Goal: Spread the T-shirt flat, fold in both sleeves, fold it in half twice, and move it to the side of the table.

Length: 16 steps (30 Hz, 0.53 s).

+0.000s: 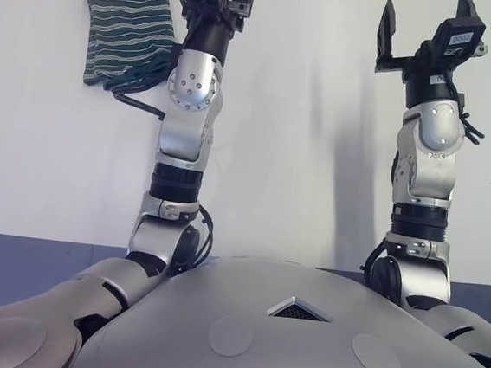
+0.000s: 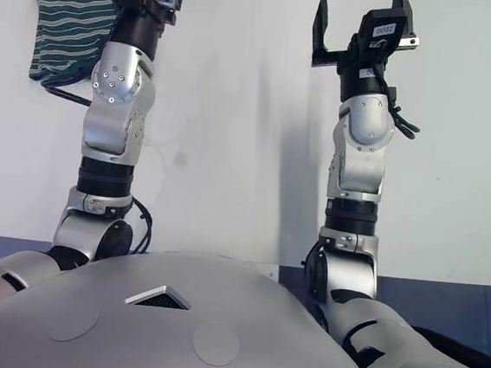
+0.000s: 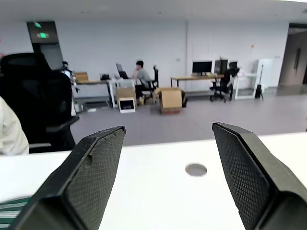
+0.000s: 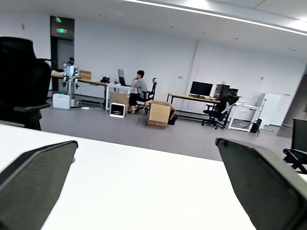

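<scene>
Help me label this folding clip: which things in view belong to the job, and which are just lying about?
Job: striped T-shirt, folded, far left on the white table; left claw, open; right claw, open.
Lying about: grey round spot on the table; black chair and cardboard box behind.

Green white-striped T-shirt (image 1: 128, 29); white table (image 1: 302, 137).

Open office beyond a white tabletop (image 1: 305, 111)
The tabletop has a round hole (image 3: 195, 169); behind it lie a grey floor (image 3: 216, 120), white walls (image 3: 144, 43), desks with monitors (image 3: 194, 77), cardboard boxes (image 3: 170, 99), a black office chair (image 3: 38, 105) and a ceiling light strip (image 4: 216, 14).
</scene>
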### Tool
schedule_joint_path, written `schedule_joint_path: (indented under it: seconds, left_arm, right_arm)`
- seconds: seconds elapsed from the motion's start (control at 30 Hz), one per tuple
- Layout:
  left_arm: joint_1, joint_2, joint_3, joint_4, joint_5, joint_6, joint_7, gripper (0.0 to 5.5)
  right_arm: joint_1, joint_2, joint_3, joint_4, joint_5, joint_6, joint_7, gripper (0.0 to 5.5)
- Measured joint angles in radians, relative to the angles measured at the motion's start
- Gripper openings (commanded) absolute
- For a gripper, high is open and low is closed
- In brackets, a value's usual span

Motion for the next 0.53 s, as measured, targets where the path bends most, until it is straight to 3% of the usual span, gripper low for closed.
schedule_joint_path:
  seconds: [0.2, 0.33, 0.53]
  left_arm:
    - [-0.053, -0.027, 0.001, 0.073, 0.043, 0.007, 0.078, 3.35]
    - [-0.071, -0.004, -0.015, 0.099, 0.098, -0.131, 0.105, 3.35]
    - [-0.091, 0.004, 0.007, 0.11, 0.039, -0.15, 0.036, 3.35]
  right_arm:
    - [-0.032, -0.03, -0.005, 0.109, -0.026, -0.143, 0.001, 5.36]
    - [-0.039, -0.026, -0.008, 0.119, -0.05, -0.165, -0.044, 5.36]
    - [-0.039, 0.008, -0.022, 0.104, -0.049, -0.196, -0.103, 5.36]
